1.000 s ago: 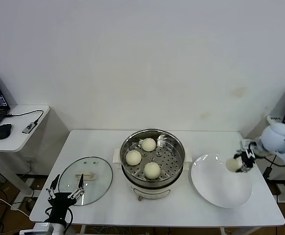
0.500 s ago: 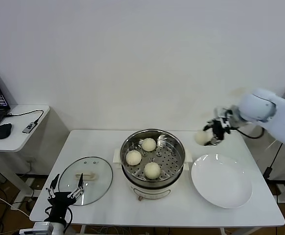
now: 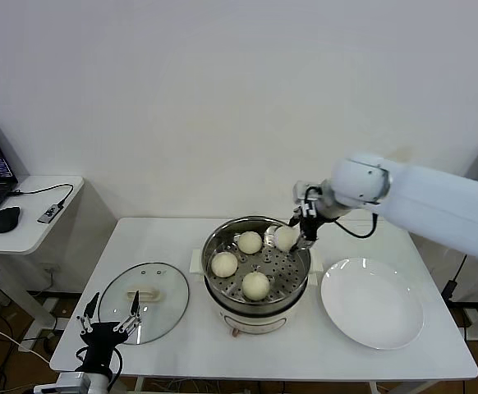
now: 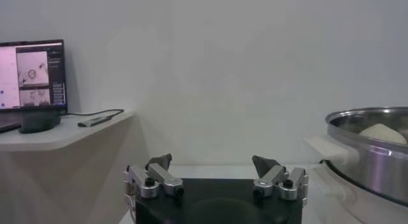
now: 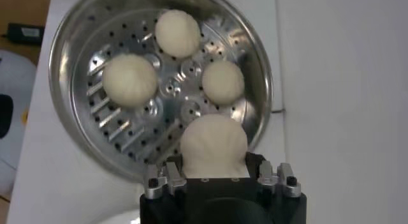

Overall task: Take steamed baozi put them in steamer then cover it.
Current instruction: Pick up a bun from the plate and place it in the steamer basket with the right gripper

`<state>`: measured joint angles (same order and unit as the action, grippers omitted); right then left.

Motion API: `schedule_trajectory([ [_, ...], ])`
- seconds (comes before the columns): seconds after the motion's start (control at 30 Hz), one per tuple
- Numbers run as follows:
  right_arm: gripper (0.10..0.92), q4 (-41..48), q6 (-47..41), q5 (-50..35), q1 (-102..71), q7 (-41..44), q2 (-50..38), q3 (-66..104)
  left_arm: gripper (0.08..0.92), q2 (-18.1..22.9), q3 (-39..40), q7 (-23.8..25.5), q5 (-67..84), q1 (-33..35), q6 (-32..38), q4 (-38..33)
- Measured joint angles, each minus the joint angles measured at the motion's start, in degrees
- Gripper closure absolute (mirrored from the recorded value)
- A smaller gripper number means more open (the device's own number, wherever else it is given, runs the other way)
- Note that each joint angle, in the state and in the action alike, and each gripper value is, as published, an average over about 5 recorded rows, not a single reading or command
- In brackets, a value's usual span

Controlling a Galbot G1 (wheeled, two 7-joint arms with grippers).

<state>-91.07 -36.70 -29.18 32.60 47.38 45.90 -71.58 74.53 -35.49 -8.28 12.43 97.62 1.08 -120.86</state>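
The shiny steamer [image 3: 299, 264] stands mid-table with three cream-white baozi [image 3: 250, 242] [image 3: 224, 263] [image 3: 255, 285] on its perforated tray. My right gripper [image 3: 296, 237] is shut on a fourth baozi [image 3: 285, 237] and holds it above the steamer's far right part. In the right wrist view the held baozi [image 5: 213, 144] sits between the fingers, over the steamer's rim [image 5: 266, 85], with the three others [image 5: 178, 32] beyond. My left gripper [image 3: 108, 318] is open and parked at the table's front left, by the glass lid [image 3: 165, 305].
The empty white plate [image 3: 372, 302] lies right of the steamer. A side table [image 3: 21, 222] with a laptop and mouse stands at far left. In the left wrist view the steamer's wall [image 4: 373, 166] is off to one side of my left gripper [image 4: 212, 164].
My right gripper has carried the baozi from above the plate up and leftward to over the steamer. The left arm has not moved.
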Motion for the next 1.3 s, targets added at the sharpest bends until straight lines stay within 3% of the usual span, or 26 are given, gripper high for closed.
schedule_trajectory([
  [0.67, 0.406, 3.69, -4.09, 0.35, -6.4, -4.93, 4.75, -0.84, 0.177, 0.07, -0.28, -0.01, 0.05, -0.13, 0.14, 0.1],
  [0.77, 0.371, 3.77, -4.26, 0.65, -7.21, -5.43, 4.73, -0.51, 0.177, 0.09, -0.26, -0.01, 0.05, -0.12, 0.22, 0.23],
  [0.97, 0.226, 3.46, -4.48, 0.89, -7.9, -6.19, 4.27, 0.65, 0.177, 0.15, -0.22, -0.01, 0.04, -0.27, 0.29, 0.46],
  [1.3, 0.202, -1.38, -3.61, 0.83, -8.35, -6.49, -0.46, 5.74, 0.177, 0.09, -0.3, 0.02, 0.08, -0.5, 0.46, 0.87],
])
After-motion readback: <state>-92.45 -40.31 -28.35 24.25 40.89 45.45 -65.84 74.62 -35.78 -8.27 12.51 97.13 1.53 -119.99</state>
